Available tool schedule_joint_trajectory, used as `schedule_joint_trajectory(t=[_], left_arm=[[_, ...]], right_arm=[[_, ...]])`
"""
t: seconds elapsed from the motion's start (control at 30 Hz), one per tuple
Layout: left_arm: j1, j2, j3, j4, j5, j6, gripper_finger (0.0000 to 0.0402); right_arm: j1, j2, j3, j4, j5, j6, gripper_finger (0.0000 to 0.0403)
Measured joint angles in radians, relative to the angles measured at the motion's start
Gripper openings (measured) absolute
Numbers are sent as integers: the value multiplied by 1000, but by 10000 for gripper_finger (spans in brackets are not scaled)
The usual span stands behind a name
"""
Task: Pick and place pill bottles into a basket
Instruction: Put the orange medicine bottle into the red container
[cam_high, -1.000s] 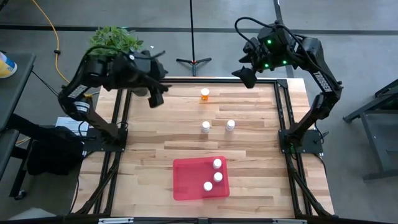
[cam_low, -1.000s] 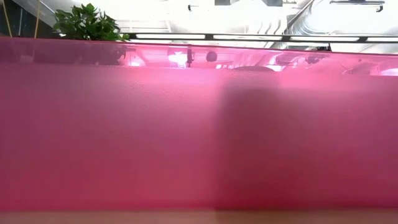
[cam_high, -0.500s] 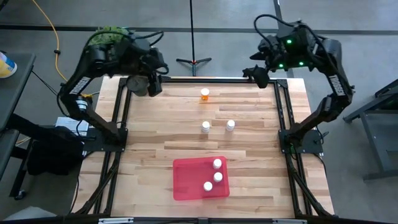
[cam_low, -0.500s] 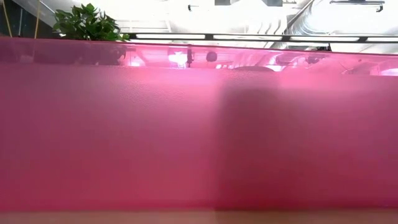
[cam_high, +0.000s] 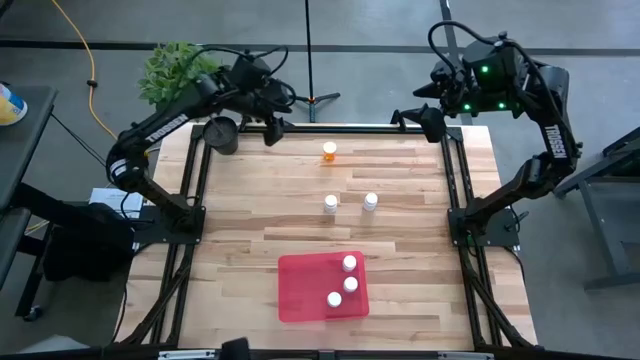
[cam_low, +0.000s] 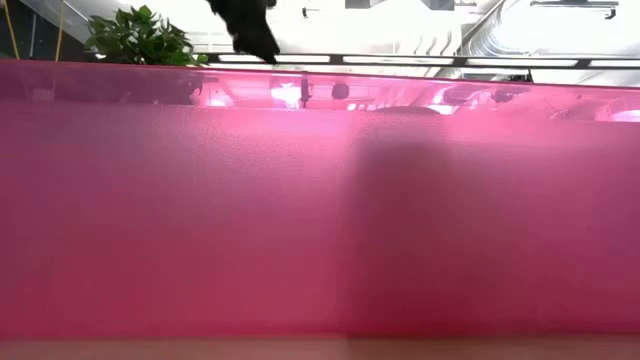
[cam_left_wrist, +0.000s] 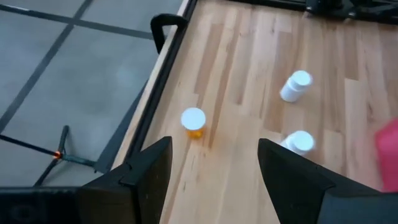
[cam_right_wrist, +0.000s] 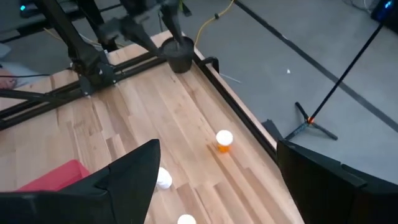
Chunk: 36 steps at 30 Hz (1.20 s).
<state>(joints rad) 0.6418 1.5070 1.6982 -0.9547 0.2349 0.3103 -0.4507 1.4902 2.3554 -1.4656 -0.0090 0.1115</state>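
The right pincer (cam_right_wrist: 214, 186) is spread wide, empty, above the light wooden counter (cam_right_wrist: 143, 118). A translucent orange pill bottle with white cap (cam_right_wrist: 223, 140) stands near the counter edge. Two white pill bottles (cam_right_wrist: 163, 179) stand beside a red tray corner (cam_right_wrist: 53, 174). A small black round pot (cam_right_wrist: 180, 57) sits farther off.

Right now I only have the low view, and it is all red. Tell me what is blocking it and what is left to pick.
Observer: The red tray sits near the table's front edge, right in front of that camera. In it, three white bottles stand along its right side.
Operator: Give me what is outside the tray.
Observer: At mid-table two white bottles stand side by side, and the orange bottle stands near the far edge.
Operator: Report the grippers.
Observer: The left gripper is open, above the far edge near the black pot. The right gripper is open over the far right corner. Neither holds anything.
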Motion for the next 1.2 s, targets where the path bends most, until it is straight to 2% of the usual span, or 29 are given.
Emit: schedule_joint_trajectory(t=[0.27, 0.47, 0.73, 0.87, 1.07, 1.2], left_arm=[[12, 1, -273, 329, 4, 16, 271], [11, 9, -371, 459, 1, 36, 268], [13, 122, -368, 466, 55, 69, 226], [13, 218, -318, 407, 69, 65, 215], [13, 320, -203, 315, 87, 77, 232], [-2, 372, -118, 298, -37, 87, 265]], right_arm=[[0, 0, 0, -21, 16, 32, 312], [0, 0, 0, -22, 31, 48, 312], [0, 0, 0, -20, 71, 68, 312], [0, 0, 0, -20, 82, 77, 312], [0, 0, 0, -20, 81, 98, 312], [0, 0, -7, -20, 81, 101, 312]])
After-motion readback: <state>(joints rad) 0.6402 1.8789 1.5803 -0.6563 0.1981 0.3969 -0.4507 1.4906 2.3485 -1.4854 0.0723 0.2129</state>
